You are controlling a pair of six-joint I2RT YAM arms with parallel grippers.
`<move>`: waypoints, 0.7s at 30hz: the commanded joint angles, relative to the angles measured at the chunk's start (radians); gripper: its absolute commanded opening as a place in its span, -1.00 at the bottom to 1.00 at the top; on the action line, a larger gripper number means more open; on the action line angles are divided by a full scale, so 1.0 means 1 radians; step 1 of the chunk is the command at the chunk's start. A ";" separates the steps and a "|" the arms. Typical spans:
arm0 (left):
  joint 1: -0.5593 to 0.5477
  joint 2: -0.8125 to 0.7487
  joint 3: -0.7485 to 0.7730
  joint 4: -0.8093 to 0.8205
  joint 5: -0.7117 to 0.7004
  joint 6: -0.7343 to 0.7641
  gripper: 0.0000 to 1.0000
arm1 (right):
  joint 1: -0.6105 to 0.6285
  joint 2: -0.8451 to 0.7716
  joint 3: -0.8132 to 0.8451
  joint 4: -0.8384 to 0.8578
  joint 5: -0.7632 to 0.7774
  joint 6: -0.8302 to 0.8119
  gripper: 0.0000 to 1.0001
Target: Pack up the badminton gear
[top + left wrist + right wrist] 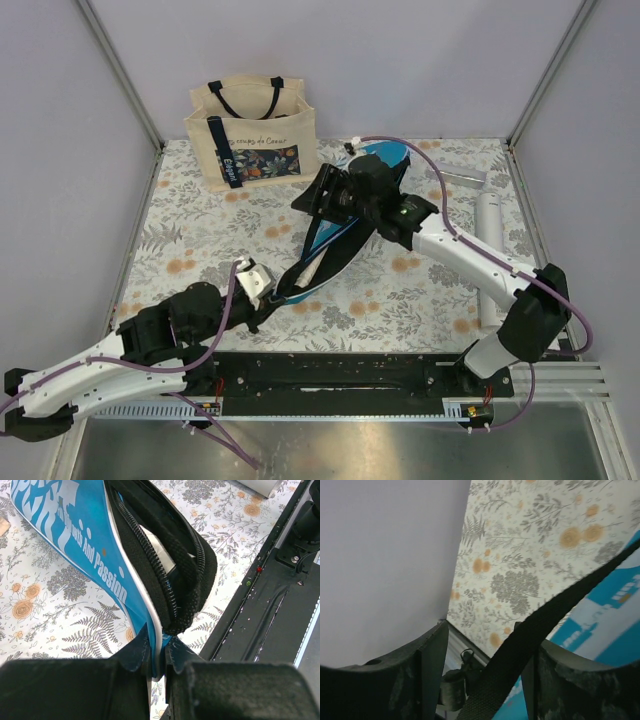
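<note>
The blue racket-shaped case (pixel 345 235) lies slanted across the middle of the table, its zipper open along one side. In the left wrist view the case (pixel 80 540) shows white lettering, and something white (pixel 152 542) sits inside the black-lined opening. The rackets themselves are mostly hidden. My left gripper (pixel 270 297) (pixel 159 647) is shut on the case's narrow near end, on its white-piped edge. My right gripper (pixel 328 195) (pixel 487 640) hangs open over the case's wide far end, and a black strap (pixel 540 630) runs between its jaws, against the right one. The white tube (pixel 490 222) lies at the right.
The beige tote (pixel 255 135) with black straps stands at the back left. A grey flat piece (pixel 462 178) lies near the tube's far end. The black base rail (pixel 350 375) (pixel 270 610) runs along the near edge. Frame posts and walls close the table sides.
</note>
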 commanded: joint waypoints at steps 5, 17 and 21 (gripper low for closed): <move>0.017 -0.041 0.024 0.139 0.017 -0.036 -0.78 | -0.166 -0.105 0.058 -0.158 -0.130 -0.237 0.28; 0.030 -0.049 0.089 0.087 0.014 -0.056 -0.78 | -0.531 -0.237 -0.096 0.085 -0.200 -0.593 0.28; 0.031 -0.047 0.121 0.057 0.014 -0.057 -0.78 | -0.606 -0.230 -0.268 0.321 -0.258 -0.846 0.32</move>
